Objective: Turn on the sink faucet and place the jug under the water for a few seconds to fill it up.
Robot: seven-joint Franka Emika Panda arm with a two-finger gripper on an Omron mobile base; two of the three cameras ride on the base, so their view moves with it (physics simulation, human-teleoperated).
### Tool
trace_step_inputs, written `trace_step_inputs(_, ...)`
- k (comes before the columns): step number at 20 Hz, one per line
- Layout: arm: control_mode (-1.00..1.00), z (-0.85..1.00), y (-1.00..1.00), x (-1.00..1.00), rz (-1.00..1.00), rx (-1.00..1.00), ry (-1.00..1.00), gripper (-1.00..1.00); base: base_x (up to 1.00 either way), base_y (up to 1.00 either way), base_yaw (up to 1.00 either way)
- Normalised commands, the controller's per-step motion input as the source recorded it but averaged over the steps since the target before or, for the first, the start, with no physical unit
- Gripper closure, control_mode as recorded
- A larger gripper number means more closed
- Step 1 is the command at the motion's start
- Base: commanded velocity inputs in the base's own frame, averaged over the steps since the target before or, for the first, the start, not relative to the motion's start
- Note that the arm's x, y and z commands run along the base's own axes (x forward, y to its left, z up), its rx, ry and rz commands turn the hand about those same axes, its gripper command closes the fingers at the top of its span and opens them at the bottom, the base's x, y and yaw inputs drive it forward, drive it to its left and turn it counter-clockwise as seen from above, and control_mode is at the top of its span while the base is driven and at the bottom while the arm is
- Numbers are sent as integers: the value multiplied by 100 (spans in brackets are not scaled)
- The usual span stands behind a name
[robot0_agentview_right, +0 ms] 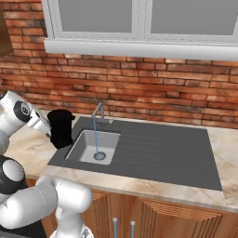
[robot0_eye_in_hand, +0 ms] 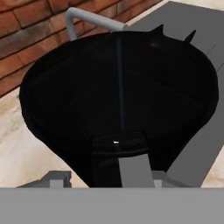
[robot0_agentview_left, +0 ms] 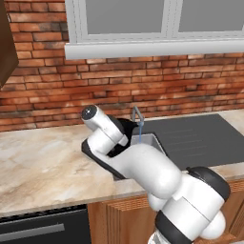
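Beside the sink (robot0_agentview_right: 88, 148), the black cylindrical jug (robot0_agentview_right: 61, 128) stands upright.

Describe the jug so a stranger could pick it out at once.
Below the window, a dark grey sink surround is set into the marble counter before the brick wall. At its left edge, beside the basin where water streams from the faucet, stands the jug: a black lidded cylinder, the only black object there.
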Motion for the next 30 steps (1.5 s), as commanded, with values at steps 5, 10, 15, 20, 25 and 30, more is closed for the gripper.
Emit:
trace_step_inputs(5, -100, -10, -38, 0, 0, 0, 0, 100, 0, 0, 0)
trace_step_inputs(10, -100, -13, -42, 6, 0, 0, 0, 100, 0, 0, 0)
trace_step_inputs(15, -100, -18, -42, 18, 0, 0, 2, 100, 0, 0, 0)
trace_step_inputs(20, -100, -16, -18, 21, 0, 0, 2, 100, 0, 0, 0)
trace_step_inputs(25, -100, -11, 0, 7, 0, 0, 1, 100, 0, 0, 0)
trace_step_inputs(30, -100, -10, 0, 7, 0, 0, 2, 100, 0, 0, 0)
